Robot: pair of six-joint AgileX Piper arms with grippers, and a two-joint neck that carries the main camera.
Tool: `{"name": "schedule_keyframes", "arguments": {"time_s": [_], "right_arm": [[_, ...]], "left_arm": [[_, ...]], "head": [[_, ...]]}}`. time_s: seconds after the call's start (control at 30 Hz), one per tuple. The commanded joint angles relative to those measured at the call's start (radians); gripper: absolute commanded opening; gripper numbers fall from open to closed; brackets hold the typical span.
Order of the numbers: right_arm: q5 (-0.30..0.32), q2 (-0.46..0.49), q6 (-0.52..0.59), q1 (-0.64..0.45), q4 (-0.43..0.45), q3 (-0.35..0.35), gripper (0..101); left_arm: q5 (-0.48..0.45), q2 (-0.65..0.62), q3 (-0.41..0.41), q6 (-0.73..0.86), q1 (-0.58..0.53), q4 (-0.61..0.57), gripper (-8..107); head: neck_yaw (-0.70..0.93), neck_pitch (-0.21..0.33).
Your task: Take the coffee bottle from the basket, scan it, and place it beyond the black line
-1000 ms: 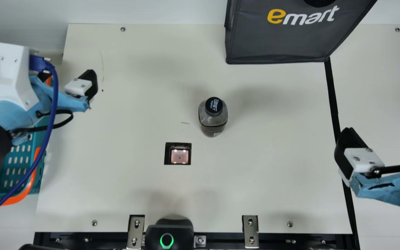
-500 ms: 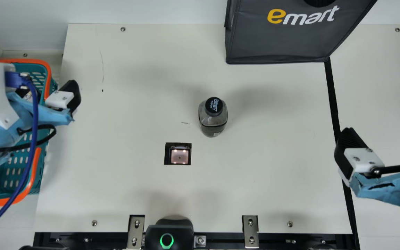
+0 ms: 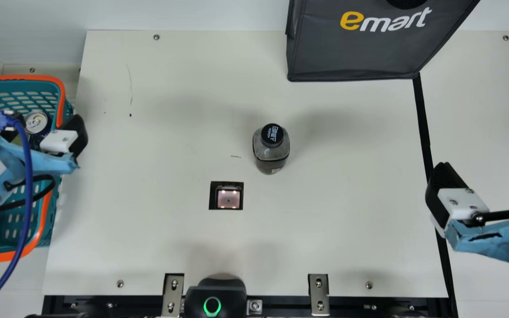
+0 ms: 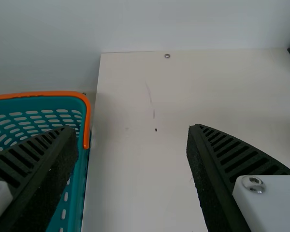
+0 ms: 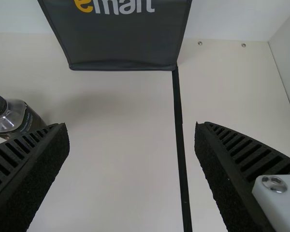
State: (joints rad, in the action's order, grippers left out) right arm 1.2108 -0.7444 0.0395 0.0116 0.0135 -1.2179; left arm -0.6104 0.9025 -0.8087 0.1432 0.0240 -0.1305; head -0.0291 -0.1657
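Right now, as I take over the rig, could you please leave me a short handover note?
Left gripper: open and empty, by the basket.
Right gripper: open and empty, above the black line.
Coffee bottle: upright on the table, near the scanner window, short of the line.
Done: the bottle is out of the basket; whether it has been scanned, I cannot tell.
Left: confirm the scan, then place the bottle beyond the line, probably with the right gripper.
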Motion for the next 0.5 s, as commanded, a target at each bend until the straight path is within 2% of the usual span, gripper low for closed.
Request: {"name": "schedule_keyframes", "arguments": {"time_s": [0.0,0.47], "right_arm": [[0.000,0.000,0.000,0.000,0.000,0.000,91],[0.000,0.000,0.000,0.000,0.000,0.000,91]], "left_arm": [[-0.009,-0.006,0.001,0.007,0.010,-0.004,90],[-0.053,-0.062,0.009,0.114,0.087,-0.065,90]], "head": [[0.002,0.027],[0.002,0.027]]}}
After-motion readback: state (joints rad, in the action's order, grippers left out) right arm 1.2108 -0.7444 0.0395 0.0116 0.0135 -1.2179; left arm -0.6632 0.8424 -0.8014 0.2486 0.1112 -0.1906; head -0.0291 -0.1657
